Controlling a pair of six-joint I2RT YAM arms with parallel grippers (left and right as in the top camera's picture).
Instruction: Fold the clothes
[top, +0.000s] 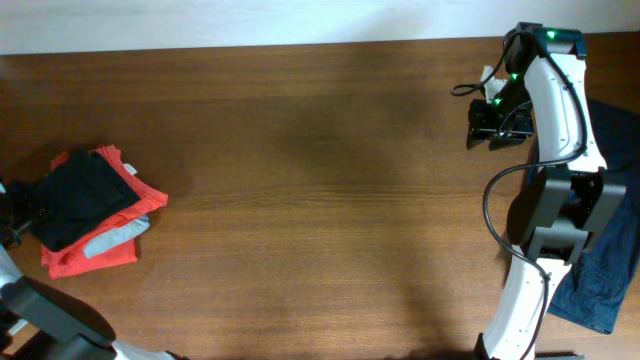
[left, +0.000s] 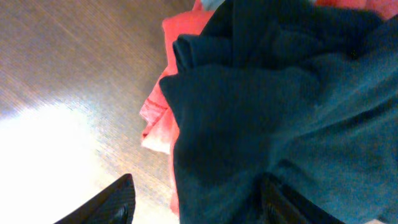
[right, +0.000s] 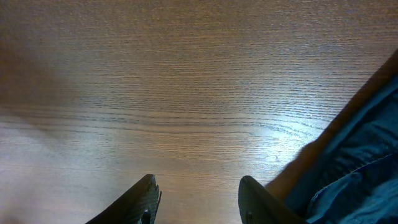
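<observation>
A folded dark-teal shirt (top: 82, 198) lies on top of a red tee (top: 90, 255) at the table's far left. My left gripper (top: 20, 212) is at the pile's left edge. In the left wrist view its fingers (left: 199, 205) are wide open, with the dark shirt (left: 267, 106) reaching between them and the red tee (left: 158, 115) showing under its edge. A navy-blue garment (top: 610, 250) lies crumpled at the right edge, partly hidden by the right arm. My right gripper (top: 490, 130) is open and empty over bare wood (right: 199, 199), with the navy garment (right: 354, 162) just to its right.
A light grey cloth piece (top: 115, 238) sticks out of the left pile between the red layers. The brown wooden table (top: 320, 200) stretches between the two arms. The right arm's base and cable (top: 545, 215) stand over the navy garment.
</observation>
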